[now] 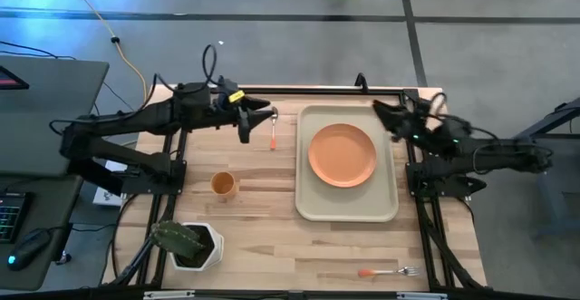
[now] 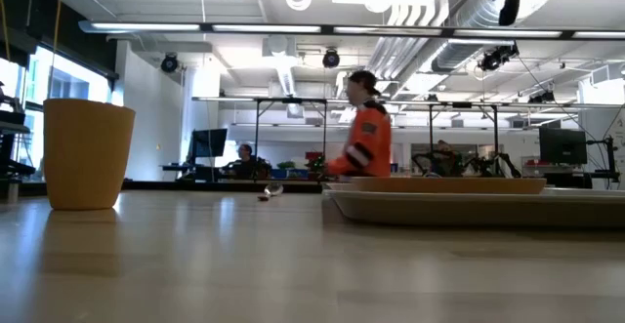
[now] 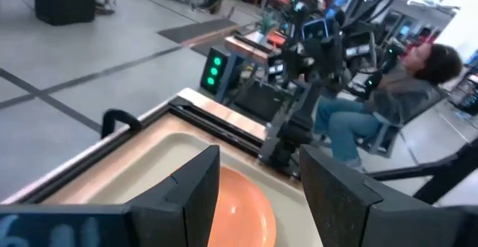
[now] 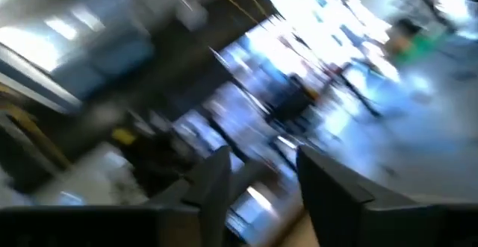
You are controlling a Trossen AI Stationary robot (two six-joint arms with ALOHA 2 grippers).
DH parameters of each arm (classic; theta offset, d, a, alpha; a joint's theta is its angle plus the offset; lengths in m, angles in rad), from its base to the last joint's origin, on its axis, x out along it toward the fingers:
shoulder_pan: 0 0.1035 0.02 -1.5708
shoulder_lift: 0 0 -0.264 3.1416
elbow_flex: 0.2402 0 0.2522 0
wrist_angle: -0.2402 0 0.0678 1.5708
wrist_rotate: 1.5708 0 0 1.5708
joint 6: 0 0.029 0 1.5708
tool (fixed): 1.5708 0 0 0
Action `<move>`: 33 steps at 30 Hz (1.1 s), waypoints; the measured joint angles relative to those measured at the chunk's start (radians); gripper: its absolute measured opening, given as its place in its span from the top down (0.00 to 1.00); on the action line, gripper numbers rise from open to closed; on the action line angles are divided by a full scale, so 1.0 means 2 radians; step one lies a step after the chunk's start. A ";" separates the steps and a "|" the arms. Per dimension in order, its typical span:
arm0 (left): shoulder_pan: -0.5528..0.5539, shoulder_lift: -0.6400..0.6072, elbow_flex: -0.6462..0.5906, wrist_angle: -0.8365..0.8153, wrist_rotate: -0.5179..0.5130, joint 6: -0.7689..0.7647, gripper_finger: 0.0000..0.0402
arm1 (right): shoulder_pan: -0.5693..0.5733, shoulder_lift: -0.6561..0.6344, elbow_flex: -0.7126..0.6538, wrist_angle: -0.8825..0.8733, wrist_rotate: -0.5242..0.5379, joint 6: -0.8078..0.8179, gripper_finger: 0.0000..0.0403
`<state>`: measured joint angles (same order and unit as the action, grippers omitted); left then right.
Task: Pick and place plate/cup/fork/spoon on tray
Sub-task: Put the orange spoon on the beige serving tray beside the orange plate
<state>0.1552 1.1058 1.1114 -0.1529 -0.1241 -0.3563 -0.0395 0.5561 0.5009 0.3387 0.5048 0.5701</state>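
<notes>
One of the four items is home: the plate lies flat inside the tray, a little toward the tray's far end, with bare cream rim showing all around it. The other three wait on the desk.

The spoon lies just beyond the tray's left rim, near its far left corner, handle toward the near side. The cup stands upright well to the left of the tray, about level with the tray's near half. The fork lies on the near side of the tray, close to the desk's front edge and clear of the tray's rim. A white pot with a cactus sits at the near left, farther from the tray than the cup, and has no part in the job.

The left pincer hovers left of the tray's far corner, just beside the spoon; in its wrist view its fingers stand apart with nothing between them. The right pincer is off the tray's far right corner, raised, its fingers parted and empty too.

So roughly a quarter of the task looks done. Judging by where the left pincer hangs, the spoon seems the likely next pick, with cup and fork left after that.
</notes>
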 joint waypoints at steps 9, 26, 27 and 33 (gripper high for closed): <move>0.000 -0.058 -0.131 0.110 0.059 0.009 0.57 | 0.000 0.121 0.135 -0.217 -0.025 -0.008 0.43; 0.005 -0.082 -0.208 0.215 0.081 -0.014 0.57 | 0.000 0.171 0.185 -0.205 -0.156 -0.067 0.42; 0.005 -0.082 -0.208 0.215 0.077 -0.024 0.57 | 0.000 0.171 0.185 -0.205 -0.153 -0.067 0.42; 0.005 -0.048 -0.165 0.135 0.010 -0.079 0.57 | 0.000 0.171 0.185 -0.204 -0.128 -0.067 0.42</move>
<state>0.1654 1.0092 0.7805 0.1172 -0.1036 -0.5150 -0.0395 0.8978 0.8703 -0.0703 0.2491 0.4362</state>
